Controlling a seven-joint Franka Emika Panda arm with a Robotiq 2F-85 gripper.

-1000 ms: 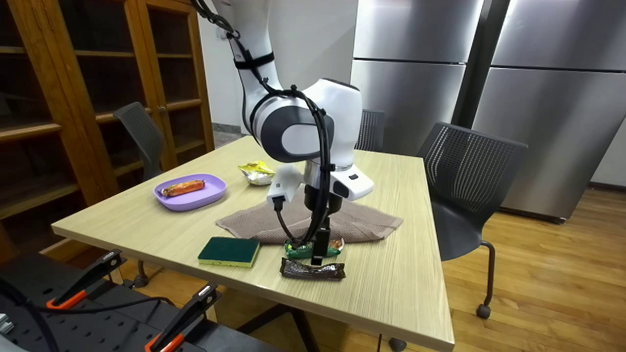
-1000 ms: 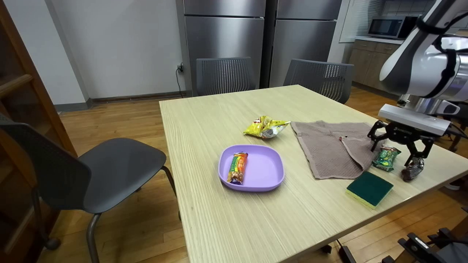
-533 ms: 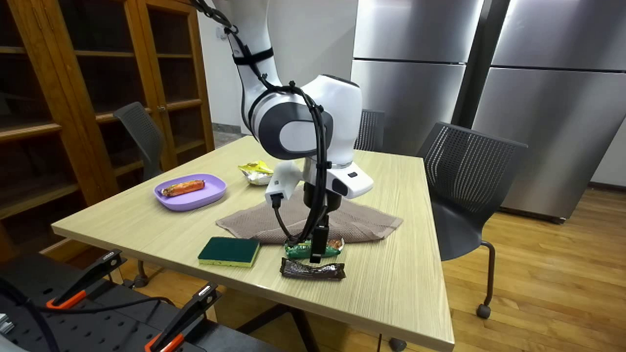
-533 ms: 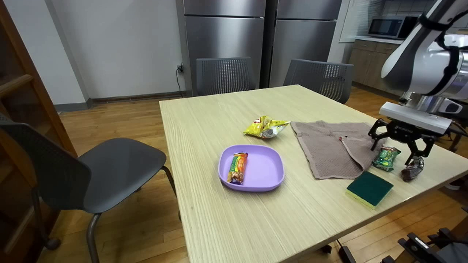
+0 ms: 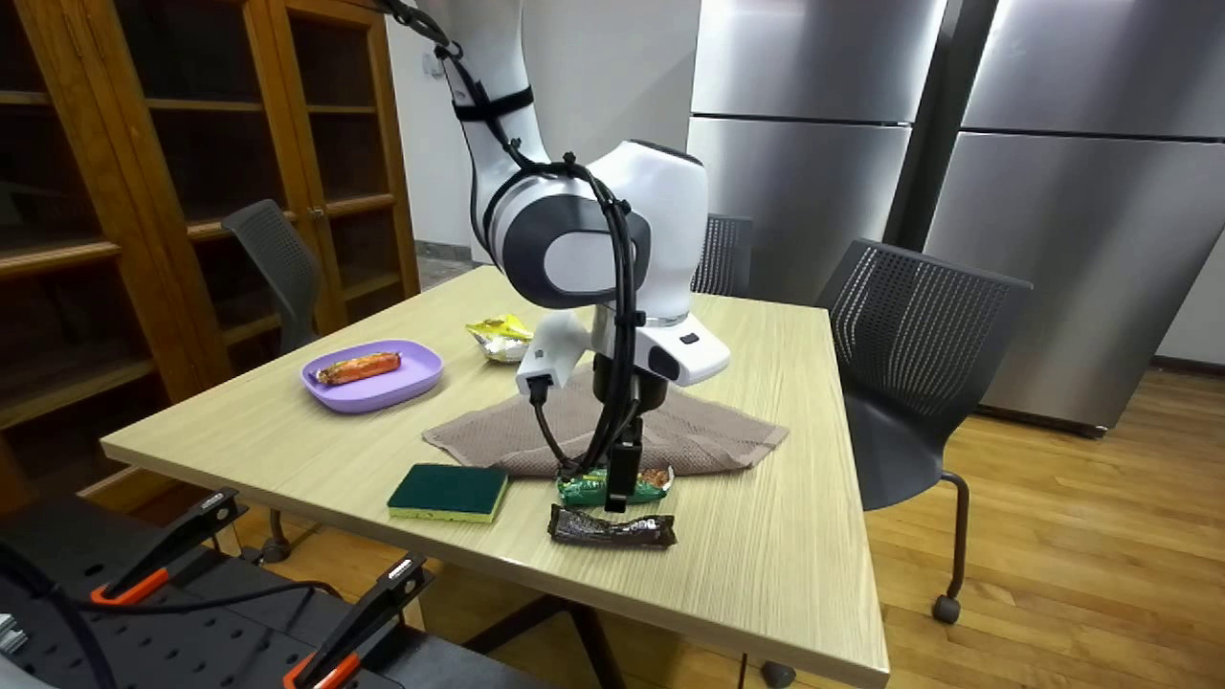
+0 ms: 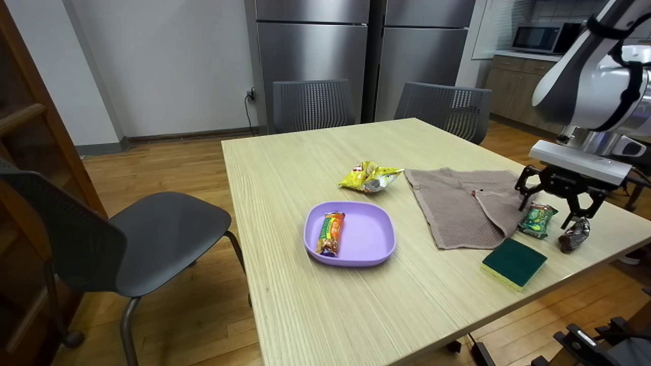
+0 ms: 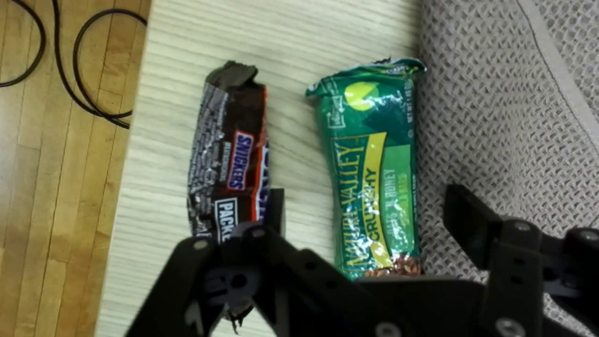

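My gripper (image 7: 369,215) stands open over the table, with nothing held. In the wrist view a green granola bar packet (image 7: 374,178) lies between the spread fingers, with gaps on both sides. A dark brown Snickers bar (image 7: 229,159) lies beside it, partly covered by the left finger; whether they touch I cannot tell. The other finger hangs above the grey-brown towel (image 7: 486,117). In both exterior views the gripper (image 6: 544,216) is just above the green packet (image 6: 537,220) and the Snickers bar (image 5: 612,528).
A green and yellow sponge (image 6: 514,263) lies near the table edge. A purple plate (image 6: 368,239) holds an orange-wrapped bar (image 6: 331,234). Behind it sits a crumpled yellow packet (image 6: 370,177). Chairs (image 5: 919,373) stand around the table (image 6: 315,162).
The arm and gripper have risen slightly over the last second, and the fingers look a little closer together. The bars, sponge, towel and plate have not moved.
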